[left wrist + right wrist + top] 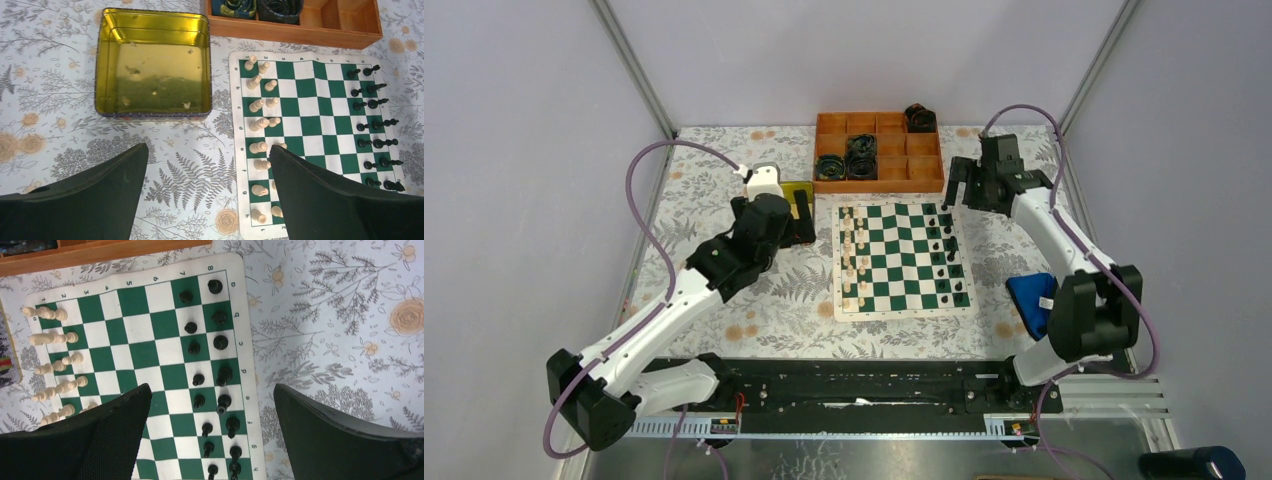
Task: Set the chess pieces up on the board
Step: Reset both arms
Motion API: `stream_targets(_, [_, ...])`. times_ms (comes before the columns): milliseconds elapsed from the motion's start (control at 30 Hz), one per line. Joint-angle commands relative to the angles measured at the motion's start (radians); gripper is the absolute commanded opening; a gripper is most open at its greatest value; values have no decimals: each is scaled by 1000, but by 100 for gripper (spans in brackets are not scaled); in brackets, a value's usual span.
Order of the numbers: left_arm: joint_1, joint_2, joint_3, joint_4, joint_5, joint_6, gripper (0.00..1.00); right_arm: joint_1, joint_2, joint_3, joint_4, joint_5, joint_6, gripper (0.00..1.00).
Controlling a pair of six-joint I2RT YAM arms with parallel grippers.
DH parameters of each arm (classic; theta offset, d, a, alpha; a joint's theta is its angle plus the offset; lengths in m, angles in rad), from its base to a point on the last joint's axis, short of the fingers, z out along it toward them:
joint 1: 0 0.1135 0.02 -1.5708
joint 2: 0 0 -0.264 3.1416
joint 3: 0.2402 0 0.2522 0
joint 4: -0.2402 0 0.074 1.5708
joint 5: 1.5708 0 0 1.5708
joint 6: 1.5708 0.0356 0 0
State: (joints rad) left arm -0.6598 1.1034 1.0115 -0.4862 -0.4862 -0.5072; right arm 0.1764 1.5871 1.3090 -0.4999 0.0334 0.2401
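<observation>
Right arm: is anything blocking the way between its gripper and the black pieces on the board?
Nothing visible. The right gripper hangs open directly over the black chess pieces, which stand in two rows along one edge of the board, with nothing between them.

the board [902, 262], a green-and-white checkered mat with a white border, is lying flat. the cream chess pieces [256, 105] are standing upright in two columns along its left edge, the black chess pieces [220, 342] lining its right edge likewise.

Pale grey walls [844, 50], metal corner posts [634, 70], floral-print table cover [754, 300]
</observation>
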Motion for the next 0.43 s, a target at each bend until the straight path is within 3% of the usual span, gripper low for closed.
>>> stream_targets(0, [7,-58,-30,-26,-76,-19,99,-4,-125,-73,74,3,19,100])
stream_targets(400, [6,-126,-91,-47,-104,-32,99,-3,-376,-314,121,57,30,100])
